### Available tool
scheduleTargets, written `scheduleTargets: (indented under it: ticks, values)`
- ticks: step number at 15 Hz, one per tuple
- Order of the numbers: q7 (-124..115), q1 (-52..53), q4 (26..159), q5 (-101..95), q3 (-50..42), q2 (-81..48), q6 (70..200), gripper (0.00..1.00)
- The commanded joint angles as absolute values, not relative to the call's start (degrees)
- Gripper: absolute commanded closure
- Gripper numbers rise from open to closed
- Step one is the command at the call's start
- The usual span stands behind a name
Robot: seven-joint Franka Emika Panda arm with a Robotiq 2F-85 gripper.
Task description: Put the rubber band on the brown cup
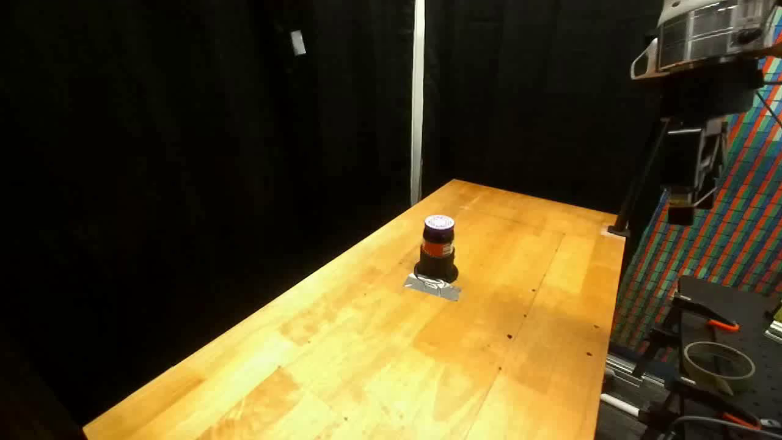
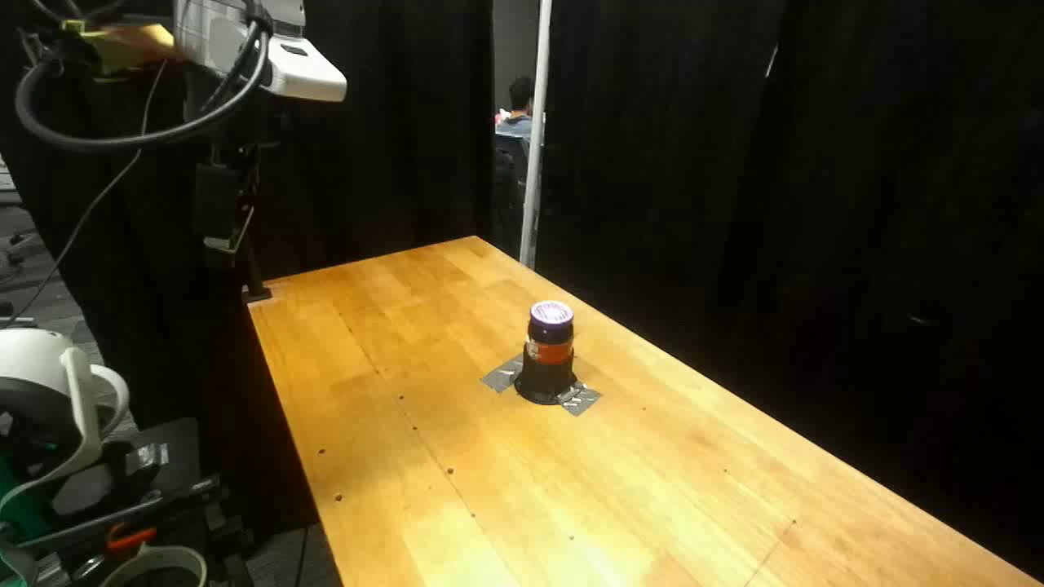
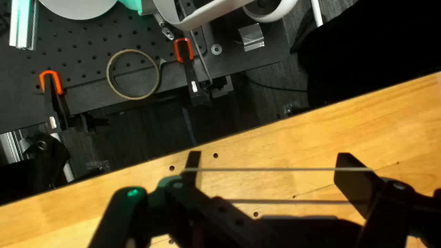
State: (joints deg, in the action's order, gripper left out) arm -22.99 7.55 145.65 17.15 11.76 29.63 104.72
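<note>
The brown cup (image 1: 438,247) stands upright on the wooden table (image 1: 379,342). It is dark with a reddish-orange band and a white-purple top; the cup also shows in an exterior view (image 2: 550,350). Its lower part sits in a black round base (image 2: 545,379) taped to the table. My gripper (image 3: 270,162) is open, with the rubber band (image 3: 270,169) stretched around its two fingers as two pale parallel strands. In both exterior views the gripper (image 1: 693,205) hangs high near the table's side edge, well apart from the cup. The cup is out of the wrist view.
Grey tape strips (image 1: 432,287) hold the base down. A thin black post (image 1: 638,177) stands at the table corner. Beside the table is a black perforated plate (image 3: 86,51) with orange-tipped clamps (image 3: 184,50) and a tape roll (image 3: 133,74). Black curtains hang behind the table.
</note>
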Motion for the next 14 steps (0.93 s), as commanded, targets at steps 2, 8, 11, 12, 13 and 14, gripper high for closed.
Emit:
scheduleTargets:
  ticks: [2,8,11,12,13,14]
  values:
    - [-22.9,7.3,145.3,17.2,11.9,29.7,104.6,0.00]
    - [-21.1,6.7,145.2,16.1,11.6,27.9,107.6,0.00]
    - [-16.3,5.7,142.7,12.8,10.5,22.5,112.9,0.00]
    - [-14.5,5.3,141.2,10.8,10.2,19.7,114.8,0.00]
    - [-12.8,4.8,139.3,8.3,10.0,16.5,117.1,0.00]
    - [-11.5,4.5,137.7,6.5,9.6,13.9,119.2,0.00]
